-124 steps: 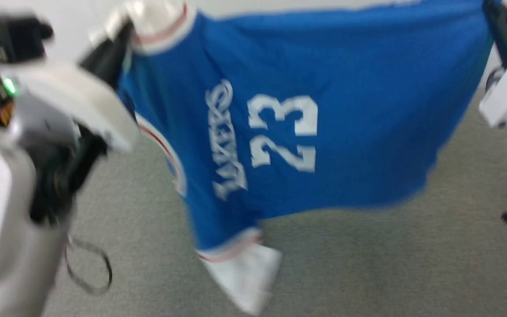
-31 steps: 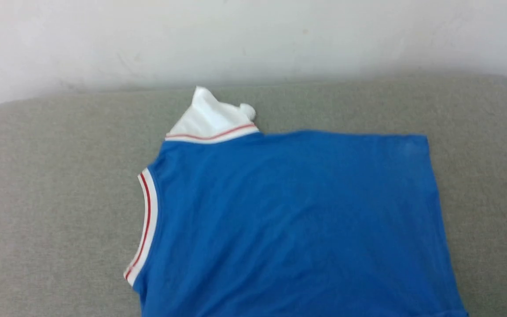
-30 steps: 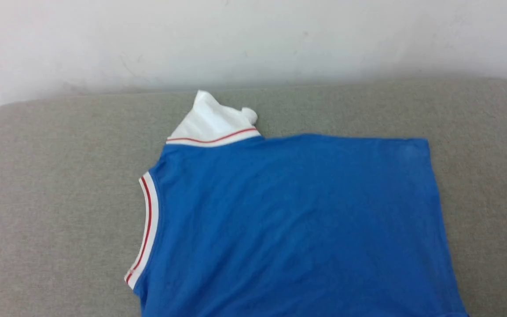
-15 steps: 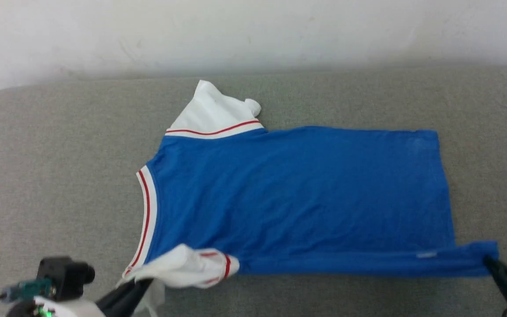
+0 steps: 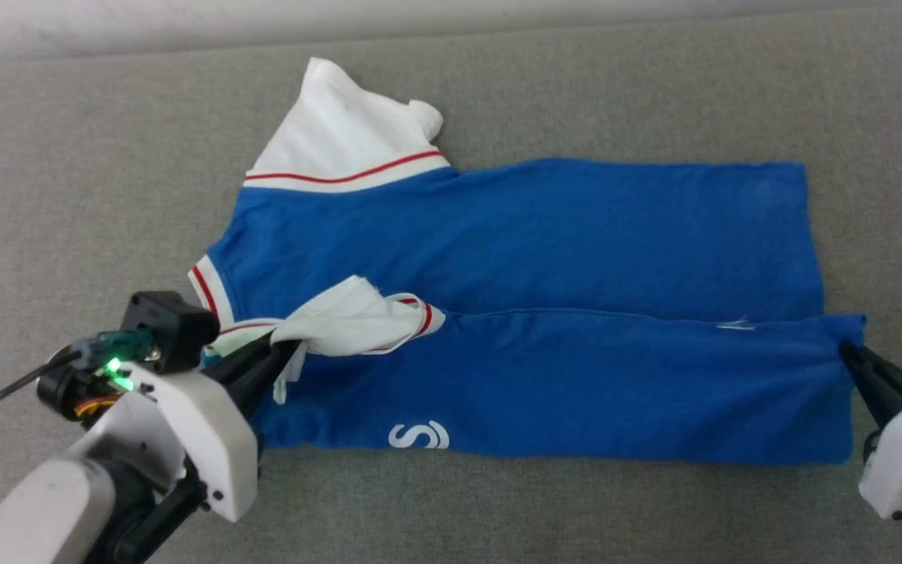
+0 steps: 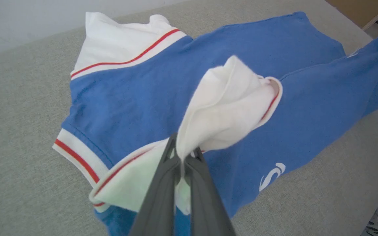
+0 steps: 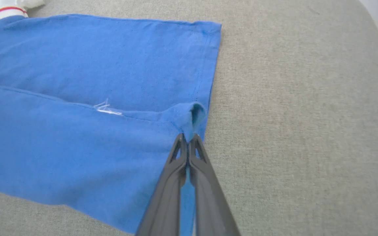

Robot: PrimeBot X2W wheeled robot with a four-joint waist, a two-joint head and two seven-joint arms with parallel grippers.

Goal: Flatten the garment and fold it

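Fingers (image 6: 161, 186) of the left gripper (image 5: 283, 352) pinch the white sleeve (image 5: 349, 317), the right gripper's (image 7: 186, 139) the hem corner (image 7: 194, 116). They have drawn the near edge of the jersey (image 5: 576, 227) over its middle on the grey worktop (image 5: 67, 157), beginning a lengthwise fold.

Slim dark-grey fingers (image 7: 171, 183), cut-outs near tips. Behind left tool (image 5: 285, 351) and right tool (image 5: 845, 350): white housings (image 5: 200, 439), dark screw holes. Beside left tool: black camera block (image 5: 163, 323), green light (image 5: 113, 365), thin cable (image 5: 16, 382).
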